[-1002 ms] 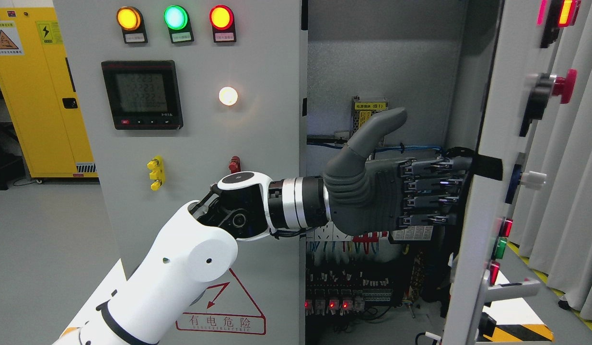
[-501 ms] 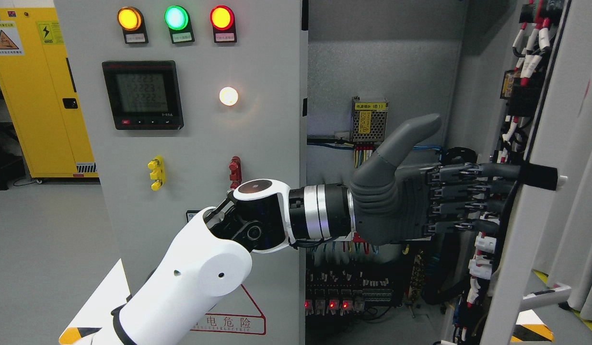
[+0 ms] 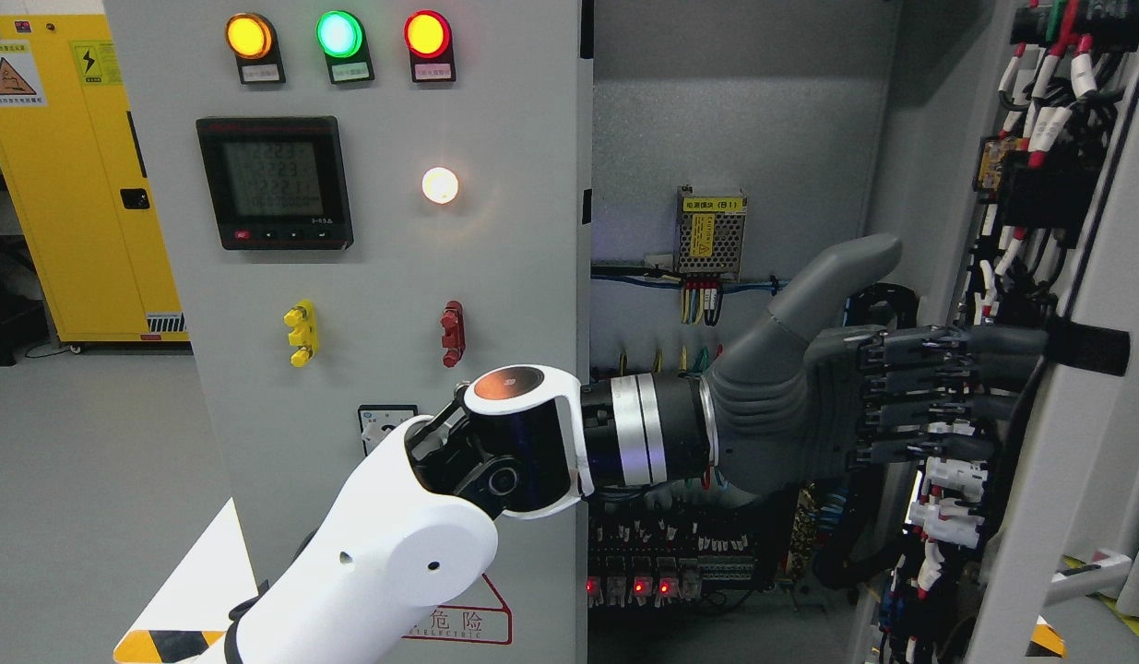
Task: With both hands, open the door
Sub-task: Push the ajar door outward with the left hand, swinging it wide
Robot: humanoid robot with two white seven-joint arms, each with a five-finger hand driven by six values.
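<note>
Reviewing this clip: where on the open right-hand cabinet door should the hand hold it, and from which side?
Probably the door's free vertical edge, reached from the cabinet's open interior, on the door's left. The wired inner face is cluttered with cables, while the edge is a plain lip. The left hand has its fingers extended onto it there.

Opening: cabinet interior [image 3: 735, 120] bare in its upper part, between left door [image 3: 394, 277] and right door [image 3: 1067, 443].
Lower interior: crowded with wiring [image 3: 680, 544].
Right door inner face: covered in cables [image 3: 1021, 184].
Blocking mid-gap: left hand [image 3: 836, 406] spans across to the right door's edge.
</note>
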